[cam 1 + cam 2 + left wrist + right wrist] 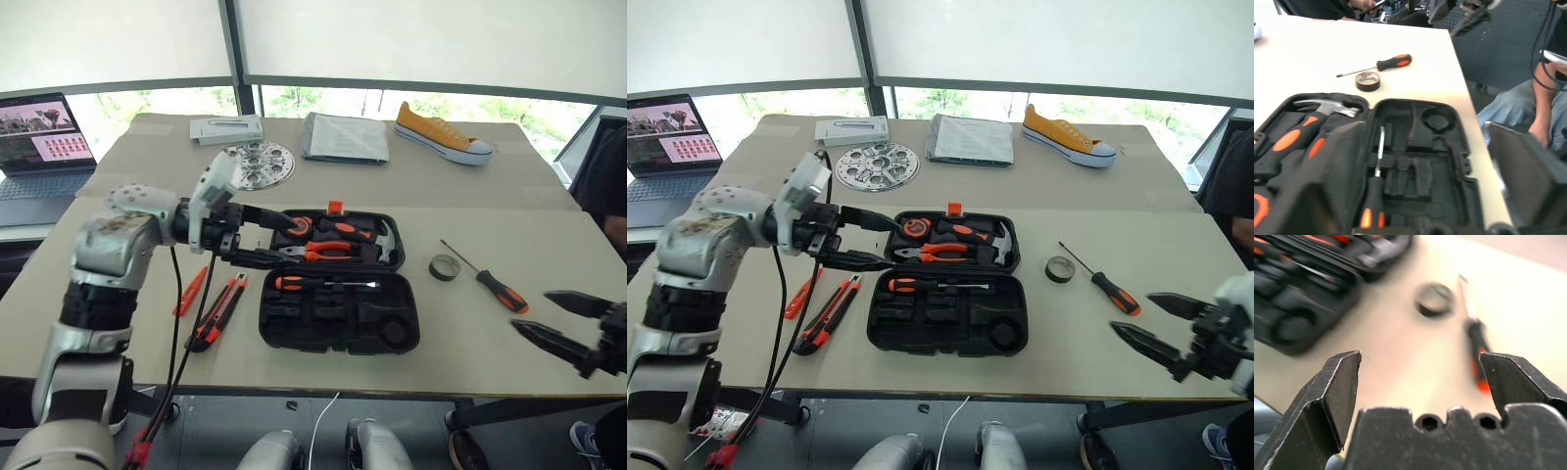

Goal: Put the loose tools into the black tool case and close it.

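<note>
The black tool case (338, 350) lies open at the table's middle. An orange-and-black screwdriver (323, 283) rests in its near half. My left gripper (289, 241) hovers over the case's left end, open, with nothing between its fingers. To the left of the case lie a slim orange tool (193, 291) and an orange-black utility knife (223, 305), with a cable crossing them. A second orange-and-black screwdriver (502, 291) lies on the table to the right of the case. My right gripper (531, 311) hangs open and empty near the table's front right edge, short of that screwdriver.
The case's far half holds a hammer (387, 240), pliers (323, 252) and a tape measure. A tape roll (444, 266) sits between the case and the right screwdriver. At the back are a laptop (39, 147), metal disc (260, 164), papers (343, 137) and a yellow shoe (441, 132). A person sits at the right.
</note>
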Controlling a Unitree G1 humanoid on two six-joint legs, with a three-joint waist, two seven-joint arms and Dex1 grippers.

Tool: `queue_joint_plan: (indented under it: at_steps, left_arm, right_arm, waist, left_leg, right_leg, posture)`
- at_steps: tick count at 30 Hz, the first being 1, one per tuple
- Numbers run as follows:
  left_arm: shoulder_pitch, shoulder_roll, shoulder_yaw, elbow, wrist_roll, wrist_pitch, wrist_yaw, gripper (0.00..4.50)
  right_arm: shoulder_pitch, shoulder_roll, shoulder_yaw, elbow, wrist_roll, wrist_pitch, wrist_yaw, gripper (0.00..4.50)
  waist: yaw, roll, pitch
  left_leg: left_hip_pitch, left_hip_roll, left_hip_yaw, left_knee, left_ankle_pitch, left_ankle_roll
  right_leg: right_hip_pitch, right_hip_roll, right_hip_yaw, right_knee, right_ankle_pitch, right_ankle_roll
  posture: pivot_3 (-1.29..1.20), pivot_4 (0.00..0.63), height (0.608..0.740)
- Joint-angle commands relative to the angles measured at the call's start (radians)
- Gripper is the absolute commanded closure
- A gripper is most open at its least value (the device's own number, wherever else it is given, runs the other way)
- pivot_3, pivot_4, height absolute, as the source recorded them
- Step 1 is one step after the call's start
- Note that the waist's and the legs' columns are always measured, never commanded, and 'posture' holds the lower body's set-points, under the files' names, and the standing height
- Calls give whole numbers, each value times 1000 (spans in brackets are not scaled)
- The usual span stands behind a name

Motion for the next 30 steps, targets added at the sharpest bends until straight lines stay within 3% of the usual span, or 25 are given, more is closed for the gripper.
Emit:
queue_joint_plan:
  at_steps: [1,6,13,20,23,30]
  left_arm:
    - [14,33,-11,-65,-22,-21,-27,29]
    - [31,58,-42,-71,-5,-63,-47,29]
    - [42,72,-78,-83,20,-125,-43,29]
    - [50,75,-82,-95,12,-119,-22,29]
    - [57,82,-83,-98,14,-118,-19,0]
    - [92,120,-66,-86,17,-120,-21,0]
  right_arm:
    - [-51,-24,26,86,-57,-67,3,0]
    - [-193,-42,173,215,-137,-127,-15,0]
    - [-536,-7,490,542,-310,-209,-60,0]
    - [-681,56,578,717,-342,-228,-64,0]
    - [-693,65,596,745,-352,-248,-53,752]
    - [-710,51,547,754,-342,-261,-87,3124]
  waist:
    - [-1,0,0]
    - [-21,1,0]
    - [-31,1,0]
    - [-25,2,0]
    - [-25,2,0]
    - [-28,3,0]
  left_leg:
    - [0,0,1,0,0,0]
    - [1,0,1,-2,0,-1]
    - [1,0,3,-1,0,-1]
    - [-1,0,2,-1,1,-1]
    - [-1,0,2,-1,0,0]
    - [-1,0,2,-2,1,-1]
  right_leg:
    - [0,0,0,0,0,0]
    - [0,0,1,0,1,-1]
    - [-1,-1,1,-1,1,-2]
    - [-2,-1,0,-1,2,-3]
    - [-2,-1,0,-1,2,-2]
    - [-2,0,0,0,2,-2]
  posture:
    - [0,150,740]
    - [0,150,740]
    - [0,150,740]
    - [0,150,740]
    - [0,150,740]
    - [0,150,740]
